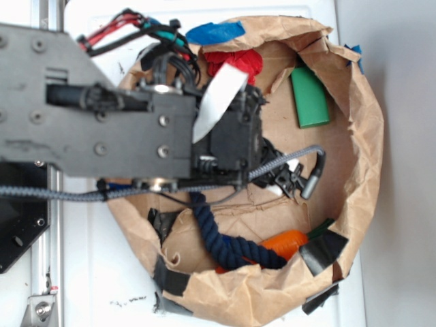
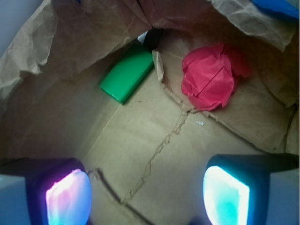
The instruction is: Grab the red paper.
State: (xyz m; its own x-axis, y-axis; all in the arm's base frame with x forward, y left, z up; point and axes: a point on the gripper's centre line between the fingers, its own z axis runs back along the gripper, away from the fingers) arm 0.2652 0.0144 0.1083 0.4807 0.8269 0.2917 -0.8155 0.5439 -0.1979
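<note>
Your arm [image 1: 102, 122] fills the left half of the exterior view, its dark body reaching over a round nest of crumpled brown paper [image 1: 361, 136] taped at the rim with black and blue strips; the nest floor is flat cardboard, creased and torn along a seam [image 2: 159, 145]; a grey braided cable [image 1: 286, 160] loops off the arm's front end; a navy rope [image 1: 218, 238] curls across the near side of the nest, its end lying against the orange carrot toy [image 1: 286, 243]; the green block [image 1: 310, 97] lies flat at the far wall, and in the wrist view it sits just left of the seam; the red paper [image 2: 211, 77] rests on the floor to the right of that seam, near the block but apart from it, a wrinkled lump pressed up by the paper wall; your gripper [image 2: 147, 192] hovers over bare cardboard well short of the red paper, pads [image 2: 69, 197] spread wide with nothing between them, glowing pink and teal.
</note>
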